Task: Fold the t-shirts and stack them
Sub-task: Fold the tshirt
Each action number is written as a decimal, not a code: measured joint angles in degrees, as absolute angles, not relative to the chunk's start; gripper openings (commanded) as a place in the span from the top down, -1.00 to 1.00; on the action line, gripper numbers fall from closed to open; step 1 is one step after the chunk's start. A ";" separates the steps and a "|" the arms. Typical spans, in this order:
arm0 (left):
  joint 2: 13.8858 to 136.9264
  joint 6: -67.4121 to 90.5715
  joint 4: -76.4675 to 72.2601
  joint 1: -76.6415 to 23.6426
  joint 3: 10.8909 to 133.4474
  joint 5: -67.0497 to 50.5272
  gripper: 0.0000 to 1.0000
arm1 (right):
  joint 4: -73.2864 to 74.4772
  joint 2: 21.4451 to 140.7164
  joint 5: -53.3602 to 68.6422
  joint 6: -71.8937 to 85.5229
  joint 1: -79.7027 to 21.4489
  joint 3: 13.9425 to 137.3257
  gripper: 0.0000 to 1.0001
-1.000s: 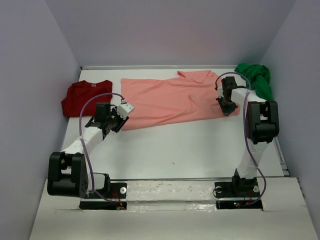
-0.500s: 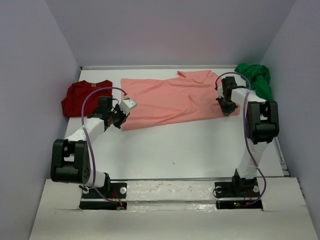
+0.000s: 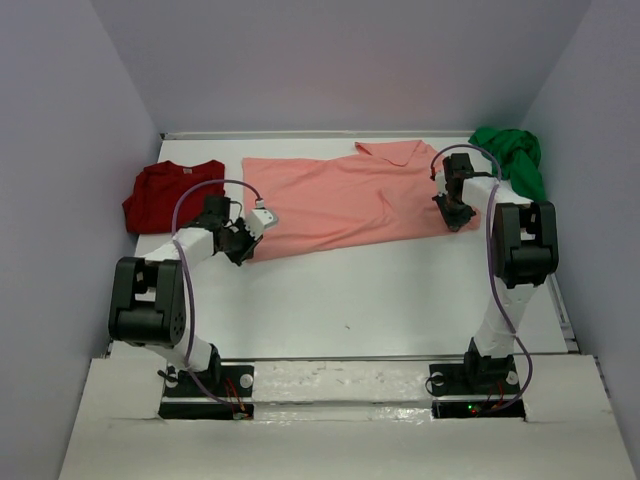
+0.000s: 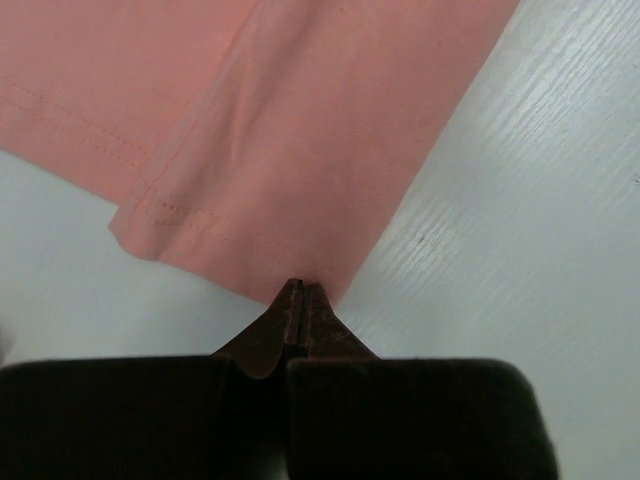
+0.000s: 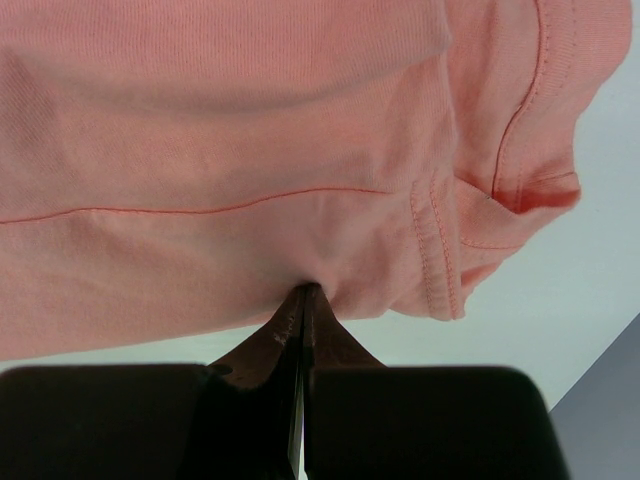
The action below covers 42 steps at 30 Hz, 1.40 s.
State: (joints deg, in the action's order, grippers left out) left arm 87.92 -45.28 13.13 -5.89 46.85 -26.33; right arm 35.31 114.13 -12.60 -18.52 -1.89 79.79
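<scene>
The salmon-pink short-sleeved cloth t-shirt (image 3: 340, 200) lies spread flat across the far half of the white counter (image 3: 380, 300), with its long axis running left to right and its collar at the right end. Its near edge slants, sitting nearer at the left end than at the right.

The left gripper (image 4: 301, 292) is at the near-left corner of this shirt. Its jaws are fully closed, with the hemmed corner of the fabric pinched between the fingertips. The stitched hem runs off to the left of the grip point.

The right gripper (image 5: 303, 296) is at the near-right end of the same shirt, just beside the sleeve cuff. Its jaws are also fully closed, and the fabric edge is clamped at the fingertips. The cloth bunches slightly above the grip.

The dark red cloth t-shirt (image 3: 165, 195) lies at the far left of the counter, close beside the left end of the salmon-pink shirt. The bright green cloth t-shirt (image 3: 512, 160) is crumpled in the far-right corner, against the wall.
</scene>
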 measured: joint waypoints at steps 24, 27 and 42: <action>96.40 -47.62 14.31 -5.96 54.06 -25.65 1.00 | 33.10 113.75 -15.68 -21.26 -1.91 78.11 1.00; 96.31 -48.90 14.57 -6.02 54.06 -25.02 1.00 | 32.16 113.03 -16.03 -21.67 -1.91 76.95 1.00; 89.80 -52.97 21.87 -5.85 49.17 -20.14 1.00 | 30.55 107.98 -17.93 -22.94 -1.74 68.86 1.00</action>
